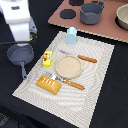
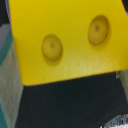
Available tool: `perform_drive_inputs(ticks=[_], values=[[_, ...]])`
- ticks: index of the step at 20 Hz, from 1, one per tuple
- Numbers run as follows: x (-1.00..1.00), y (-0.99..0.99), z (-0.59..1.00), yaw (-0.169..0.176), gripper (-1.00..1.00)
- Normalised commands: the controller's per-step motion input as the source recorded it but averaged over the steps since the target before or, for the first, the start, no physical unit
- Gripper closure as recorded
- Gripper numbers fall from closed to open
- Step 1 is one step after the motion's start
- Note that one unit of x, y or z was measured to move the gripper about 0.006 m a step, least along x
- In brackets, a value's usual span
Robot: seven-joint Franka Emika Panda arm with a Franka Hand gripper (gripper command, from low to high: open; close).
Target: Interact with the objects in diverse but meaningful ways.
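The cheese wedge fills the wrist view, seemingly held in the gripper, though its jaws are hidden, above the pan, so a loose grip could drop it.

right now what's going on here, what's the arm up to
The arm is up at the exterior view's left, above the grey pan, and its hand is hidden there. The wrist view is filled by the yellow holed cheese wedge, very close to the camera, so it is probably being held. On the mat lie the bread loaf, yellow box, milk carton, wooden plate and cutlery.
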Motion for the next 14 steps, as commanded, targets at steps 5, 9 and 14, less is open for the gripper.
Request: perform_drive_inputs(ticks=[5,9,14], values=[[-0.31,0.24,-0.01,0.003,1.00],[-0.29,0.22,-0.08,0.007,1.00],[-0.14,0.04,-0.25,0.008,1.00]])
